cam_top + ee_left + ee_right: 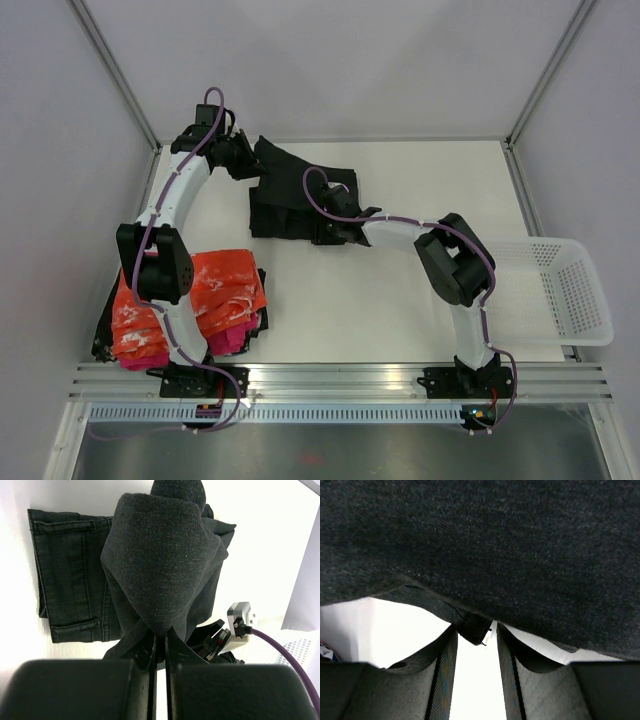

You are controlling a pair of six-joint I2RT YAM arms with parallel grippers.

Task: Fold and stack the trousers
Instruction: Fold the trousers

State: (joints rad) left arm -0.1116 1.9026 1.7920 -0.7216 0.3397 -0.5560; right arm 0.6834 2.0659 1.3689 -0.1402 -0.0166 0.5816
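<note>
The left pincer (160,632) is clenching a raised fold of the plain black, soft-fabric long trousers (160,555). The cloth is peaking just beyond its tips and draping down on both sides. Beyond that pincer and to its left, the pocket-stitched part is lying flat and doubled on the white table (15,580).

The right pincer (475,636) is sitting at the bundle's opposite edge. Its jaws are standing apart with a hem corner hanging between the tips, so it looks released rather than gripping.

Judging by this, the folding is partly done. The trousers are gathering into a compact block, but the lifted flap is not yet laid over and smoothed.

Stacking is still waiting. The folded orange-and-white mottled garment (220,285) and the magenta-pink garment (238,338) under it are lying well behind the left pincer, near its arm's base. The white plastic mesh basket (550,290) is sitting well off to the right pincer's rear.
</note>
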